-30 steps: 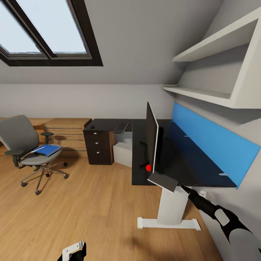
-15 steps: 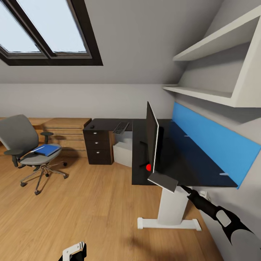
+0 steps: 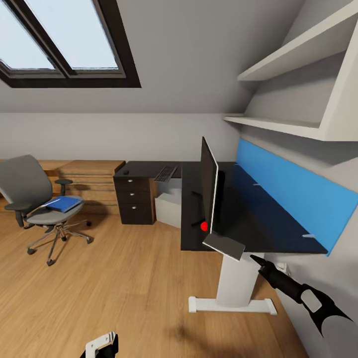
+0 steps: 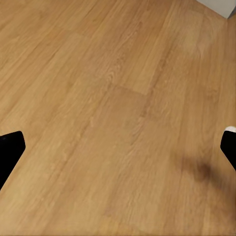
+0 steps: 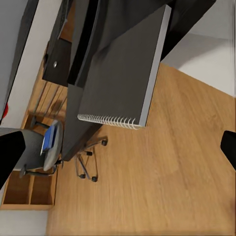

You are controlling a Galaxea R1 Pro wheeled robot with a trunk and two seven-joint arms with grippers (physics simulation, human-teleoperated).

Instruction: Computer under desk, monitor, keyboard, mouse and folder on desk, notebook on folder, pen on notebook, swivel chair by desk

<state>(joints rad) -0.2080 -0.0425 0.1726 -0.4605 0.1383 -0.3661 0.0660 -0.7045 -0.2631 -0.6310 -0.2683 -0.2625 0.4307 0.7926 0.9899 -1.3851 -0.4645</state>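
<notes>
Grey notebook (image 3: 223,246) overhanging desk (image 3: 258,223) edge, tilted

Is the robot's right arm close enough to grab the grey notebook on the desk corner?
Probably yes. The right gripper sits open just off the notebook, which overhangs the near corner of the desk, and nothing lies between them. The monitor stands behind, out of the way.

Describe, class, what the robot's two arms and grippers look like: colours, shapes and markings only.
The right arm is a slim black tube with a light-grey rectangular panel, widening into a grey segment. The right gripper tapers to a black point. The left gripper is black with a white bracket. Its fingertips look black, one white-edged.
</notes>
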